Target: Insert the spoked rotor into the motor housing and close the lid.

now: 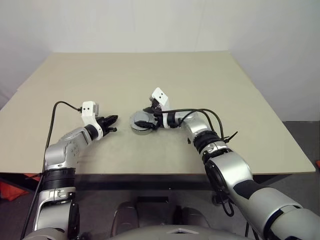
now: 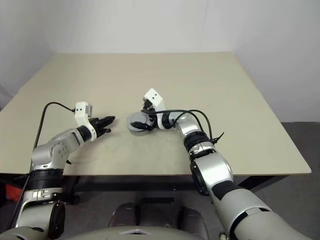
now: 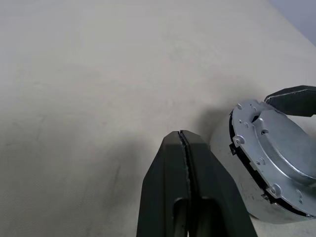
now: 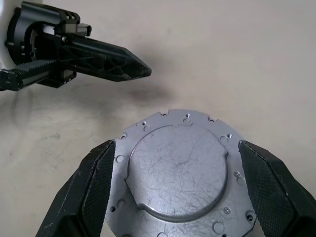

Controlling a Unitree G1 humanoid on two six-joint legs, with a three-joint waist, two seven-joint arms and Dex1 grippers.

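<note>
Apparently I am finishing the closing step: the lid (image 4: 177, 170) is lying shut over the motor housing (image 3: 237, 195) on the tabletop (image 1: 150, 75), the right end effector (image 4: 177, 185) is straddling it spread wide, and the left end effector (image 3: 186, 177) is waiting clenched, empty, just beside.

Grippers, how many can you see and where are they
2. The left gripper is shut, empty, over the table beside the motor housing. The right gripper straddles the closed lid, one finger on each side.
</note>
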